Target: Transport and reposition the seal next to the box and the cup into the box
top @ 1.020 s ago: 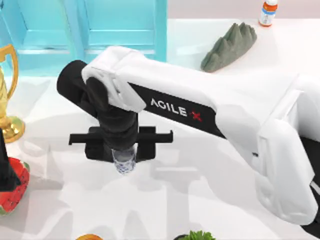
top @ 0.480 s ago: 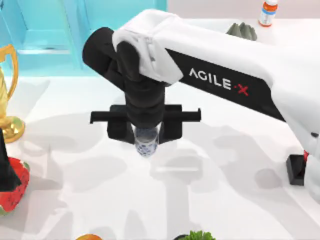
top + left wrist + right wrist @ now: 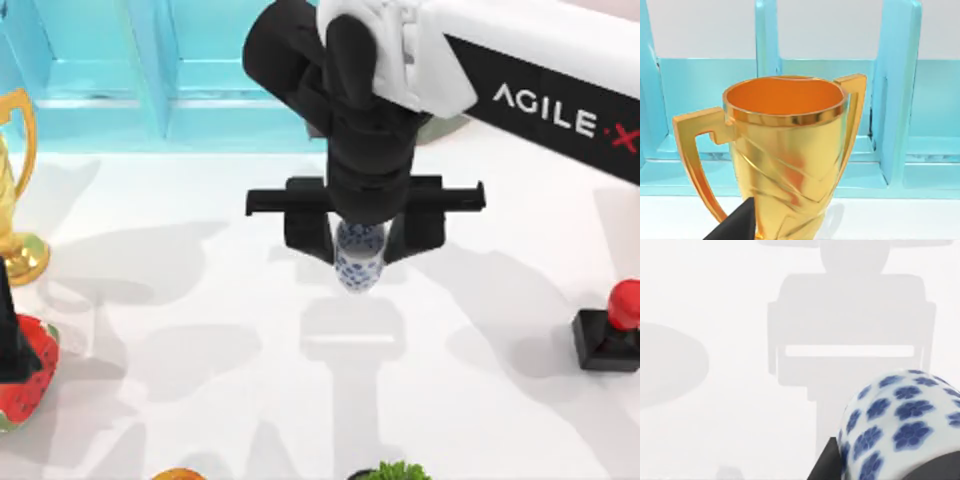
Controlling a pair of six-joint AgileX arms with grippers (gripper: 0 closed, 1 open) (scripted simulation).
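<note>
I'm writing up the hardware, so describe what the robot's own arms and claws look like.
The right arm has a glossy white shell bearing a black panel with white AGILE lettering and a red X. Its wrist is a matte black cylinder, ending in the right claw: a flat black crossbar with two blocky black fingers. The left wrist view shows a black finger tip.

Bare table (image 3: 200, 400) mid & front; trophy (image 3: 15, 180) far left; seal (image 3: 610, 335) far right edge

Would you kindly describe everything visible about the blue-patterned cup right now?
The small white porcelain cup with blue flower prints looks glossy and rounded. It is held in the right gripper, between its black fingers, lifted above the white table near its middle. The right wrist view shows its flowered side close up. Its inside is hidden.
</note>
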